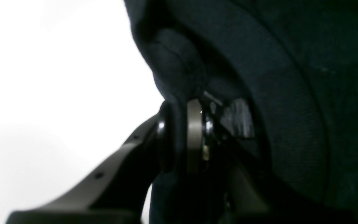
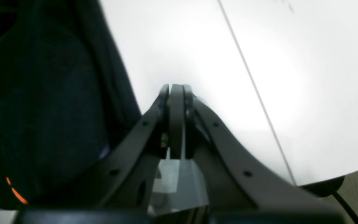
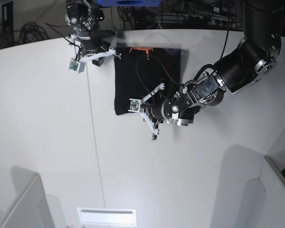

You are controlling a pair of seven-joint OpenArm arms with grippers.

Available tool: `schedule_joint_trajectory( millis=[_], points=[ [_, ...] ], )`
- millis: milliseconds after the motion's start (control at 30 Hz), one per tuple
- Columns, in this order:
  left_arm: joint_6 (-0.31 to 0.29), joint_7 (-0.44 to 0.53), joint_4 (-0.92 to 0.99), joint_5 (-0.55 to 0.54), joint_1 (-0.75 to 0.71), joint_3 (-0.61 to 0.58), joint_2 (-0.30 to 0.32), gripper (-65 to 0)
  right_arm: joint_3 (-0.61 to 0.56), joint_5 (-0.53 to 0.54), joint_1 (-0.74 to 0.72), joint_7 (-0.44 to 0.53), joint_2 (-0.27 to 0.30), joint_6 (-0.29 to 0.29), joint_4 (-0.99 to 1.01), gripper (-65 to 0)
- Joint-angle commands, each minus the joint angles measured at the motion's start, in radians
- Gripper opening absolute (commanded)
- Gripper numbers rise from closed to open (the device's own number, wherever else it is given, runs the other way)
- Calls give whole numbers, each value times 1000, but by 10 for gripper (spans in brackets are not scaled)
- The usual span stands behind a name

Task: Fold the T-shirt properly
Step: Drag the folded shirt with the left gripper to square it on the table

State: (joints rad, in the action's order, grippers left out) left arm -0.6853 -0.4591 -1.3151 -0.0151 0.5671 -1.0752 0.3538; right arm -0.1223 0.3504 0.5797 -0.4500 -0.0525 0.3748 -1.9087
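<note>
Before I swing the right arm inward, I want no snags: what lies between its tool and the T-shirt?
Nothing: in the right wrist view, only bare white table separates the shut right tool from the T-shirt edge.

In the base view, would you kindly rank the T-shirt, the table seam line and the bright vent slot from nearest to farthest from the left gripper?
From the left gripper:
1. T-shirt, directly at its jaws.
2. Table seam line, off to the view's left.
3. Bright vent slot, at the bottom edge.

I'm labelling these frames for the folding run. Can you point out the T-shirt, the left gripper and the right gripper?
T-shirt (image 3: 133,80): base view, flat black middle of the cloth.
Left gripper (image 1: 182,102): left wrist view, at the fingertips pinching the dark cloth.
Right gripper (image 2: 176,88): right wrist view, closed fingertips over the white table.
</note>
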Motion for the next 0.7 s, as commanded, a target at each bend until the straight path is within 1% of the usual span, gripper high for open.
schedule_joint_trajectory(
  millis=[0, 200, 300, 467, 667],
  points=[
    [-13, -7, -2, -1, 12, 0, 3, -650, -1, -6, 6, 16, -4, -3, -15, -650],
    [-13, -14, -4, -1, 12, 0, -19, -650, 0, -6, 10, 16, 1, -3, -15, -650],
    [-13, -17, -10, -1, 12, 0, -19, -650, 0, -6, 15, 16, 4, -3, -15, -650],
    [-13, -128, -14, -1, 26, 3, -20, -650, 5, -6, 15, 16, 6, -3, -15, -650],
    [-13, -137, -22, -1, 29, 10, -20, -650, 0, -6, 12, 16, 6, -7, -15, -650]
  ],
)
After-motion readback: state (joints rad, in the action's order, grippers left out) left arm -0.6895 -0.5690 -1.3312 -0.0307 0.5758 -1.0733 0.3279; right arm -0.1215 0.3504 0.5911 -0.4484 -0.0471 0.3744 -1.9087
